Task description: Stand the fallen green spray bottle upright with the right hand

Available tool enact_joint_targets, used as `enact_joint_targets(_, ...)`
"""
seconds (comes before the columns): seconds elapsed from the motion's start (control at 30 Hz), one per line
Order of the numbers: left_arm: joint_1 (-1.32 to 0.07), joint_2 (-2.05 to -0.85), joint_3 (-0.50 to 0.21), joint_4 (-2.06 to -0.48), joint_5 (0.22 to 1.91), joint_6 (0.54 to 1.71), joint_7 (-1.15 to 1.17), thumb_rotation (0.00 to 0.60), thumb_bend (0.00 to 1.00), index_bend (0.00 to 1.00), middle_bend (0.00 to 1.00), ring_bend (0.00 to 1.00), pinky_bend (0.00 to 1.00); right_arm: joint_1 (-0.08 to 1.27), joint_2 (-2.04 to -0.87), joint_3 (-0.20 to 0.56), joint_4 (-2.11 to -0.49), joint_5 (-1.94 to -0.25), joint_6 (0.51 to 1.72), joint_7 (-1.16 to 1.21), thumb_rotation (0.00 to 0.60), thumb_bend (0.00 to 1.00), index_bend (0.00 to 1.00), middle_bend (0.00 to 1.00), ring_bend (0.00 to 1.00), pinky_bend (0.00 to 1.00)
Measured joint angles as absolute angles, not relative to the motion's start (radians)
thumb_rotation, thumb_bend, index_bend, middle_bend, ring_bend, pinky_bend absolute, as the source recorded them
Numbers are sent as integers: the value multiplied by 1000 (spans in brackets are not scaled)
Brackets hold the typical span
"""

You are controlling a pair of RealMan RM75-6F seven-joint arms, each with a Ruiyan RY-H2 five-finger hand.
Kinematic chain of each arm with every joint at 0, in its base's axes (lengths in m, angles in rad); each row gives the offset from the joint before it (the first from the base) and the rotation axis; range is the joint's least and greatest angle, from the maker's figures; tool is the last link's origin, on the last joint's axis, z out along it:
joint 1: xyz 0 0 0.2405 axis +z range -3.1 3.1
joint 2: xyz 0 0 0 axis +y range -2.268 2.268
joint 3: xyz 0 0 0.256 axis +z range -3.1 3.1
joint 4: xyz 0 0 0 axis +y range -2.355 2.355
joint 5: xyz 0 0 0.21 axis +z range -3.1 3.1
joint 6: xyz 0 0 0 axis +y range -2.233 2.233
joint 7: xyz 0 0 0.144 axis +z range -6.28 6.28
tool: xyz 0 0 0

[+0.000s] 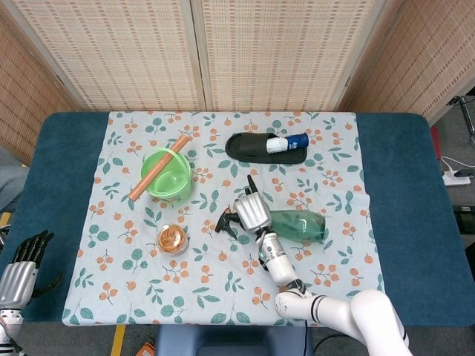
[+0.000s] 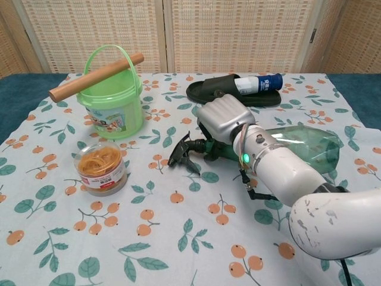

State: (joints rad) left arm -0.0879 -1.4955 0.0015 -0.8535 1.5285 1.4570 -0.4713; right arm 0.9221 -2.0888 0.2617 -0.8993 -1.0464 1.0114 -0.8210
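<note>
**Green, orange and teal across a patterned table**

A pale cloth [image 1: 223, 282] printed with orange fruit and teal-green leaves covers a dark teal table [image 1: 404, 215]. The translucent green spray bottle [image 2: 303, 146] carries a black trigger head [image 2: 181, 152]; the right hand [image 2: 223, 122] over its neck is silver-grey on a white arm, with a small green light at the wrist. The left hand [image 1: 18, 271] is grey with black fingers. A bright lime-green bucket [image 2: 113, 104] bears a tan wooden rolling pin [image 2: 95, 76]. A clear tub [image 2: 100, 167] holds orange-brown rubber bands above a red label. A black slipper [image 2: 229, 95] cradles a white bottle [image 2: 256, 83] with a blue cap. Woven beige screens [image 1: 260, 52] stand behind.
</note>
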Motion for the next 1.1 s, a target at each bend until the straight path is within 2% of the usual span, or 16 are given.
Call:
enact_joint_targets(0.3, -89, -1497, 2, -851, 1527, 1451, -471, 600, 291, 0, 0, 0, 0, 911, -2042, 274, -966, -1077, 1034, -783, 600, 139, 851, 661, 330, 52)
enact_joint_targets(0.7, -88, -1500, 2, -848, 1527, 1453, -461, 600, 291, 0, 0, 0, 0, 853, -1894, 316, -1241, -1103, 1120, -701, 600, 147, 861, 667, 341, 53)
enact_joint_targets(0.9, -86, -1503, 2, -847, 1527, 1456, -456, 600, 291, 0, 0, 0, 0, 803, -1853, 313, -1285, -1198, 1204, -493, 600, 148, 861, 668, 355, 72)
enact_joint_targets(1.1, -85, -1505, 6, -848, 1531, 1458, -447, 600, 291, 0, 0, 0, 0, 756, -1849, 294, -1209, -1323, 1310, -141, 600, 149, 854, 668, 355, 73)
